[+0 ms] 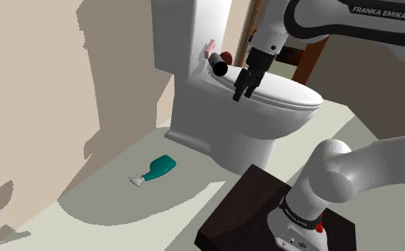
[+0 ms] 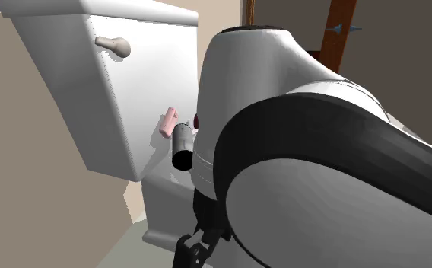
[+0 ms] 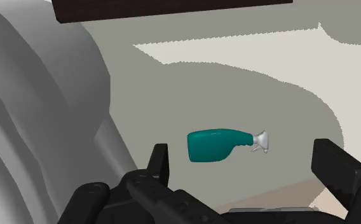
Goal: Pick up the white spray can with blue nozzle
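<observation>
One teal spray bottle (image 1: 158,169) with a pale grey nozzle (image 1: 135,181) lies on its side on the floor (image 1: 194,187), near the toilet (image 1: 222,121). Nothing is grasped yet: the gripper (image 1: 244,93) hangs spread and empty, well above, beside the seat. Descent, closing and lift remain.

Spray bottle (image 1: 158,168) is recorded lying flat on its side on the pale floor (image 1: 115,214), near the foot of the toilet (image 1: 215,128) but apart from it. The body is seen as teal, broad at the base and tapered to a narrow neck. The trigger nozzle (image 1: 135,181) is pale grey-white. In the shoulder view the nozzle is pointed to the lower left. In the wrist view the bottle (image 3: 216,144) is seen within a shaded patch of floor, with nothing touching it.
</observation>
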